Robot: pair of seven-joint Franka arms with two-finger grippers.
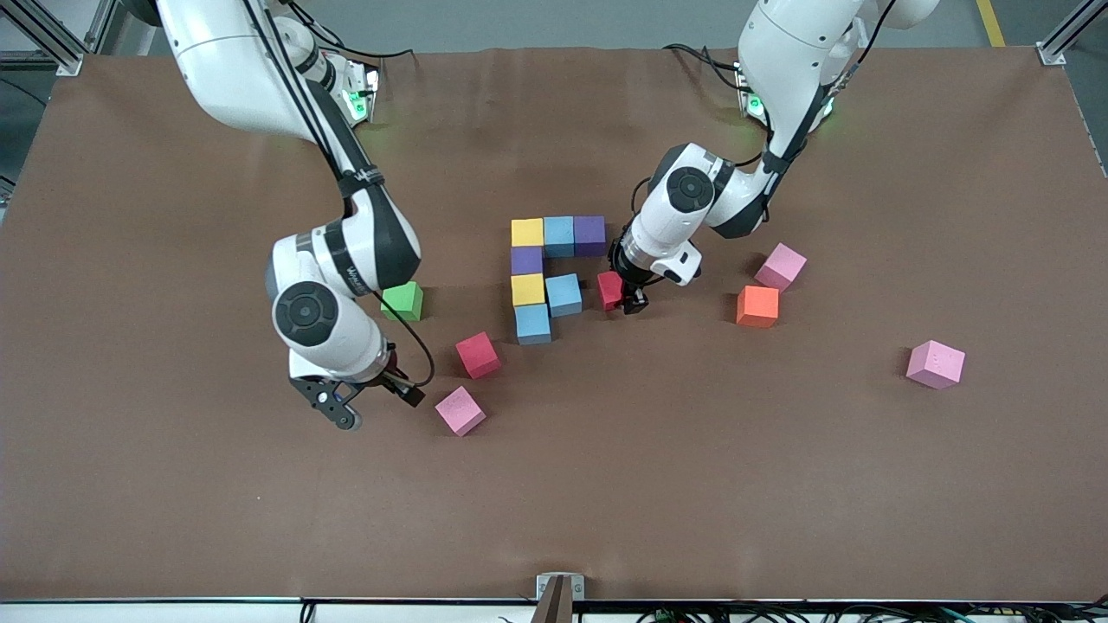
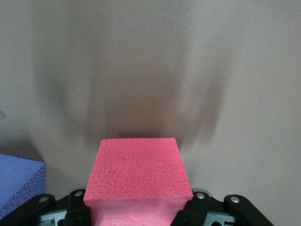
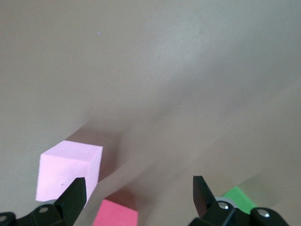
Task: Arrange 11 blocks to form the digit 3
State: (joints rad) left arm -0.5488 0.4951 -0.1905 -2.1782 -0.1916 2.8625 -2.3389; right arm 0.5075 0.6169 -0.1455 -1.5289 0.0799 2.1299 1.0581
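- Seven blocks already form part of the digit 3 [image 1: 547,277]: a top bar of yellow, blue and purple, then a purple, a yellow and a blue one going down toward the front camera, and one more blue block [image 1: 563,294] beside the lower yellow one.
- One red block [image 1: 609,290] is clamped in the left gripper [image 1: 625,297], just beside that blue block toward the left arm's end, with a small gap between them; I judge the step in hand is to finish the middle bar.
- Next, the red block needs to go flush against the blue one and sit flat before the fingers let go.
- Meanwhile the right gripper [image 1: 370,403] moves with fingers spread wide and empty, near a pink block [image 1: 460,410] and another red block [image 1: 478,355].
- Several loose blocks lie apart: an orange block [image 1: 757,305], two more pink ones, and a green cube [image 1: 402,300].
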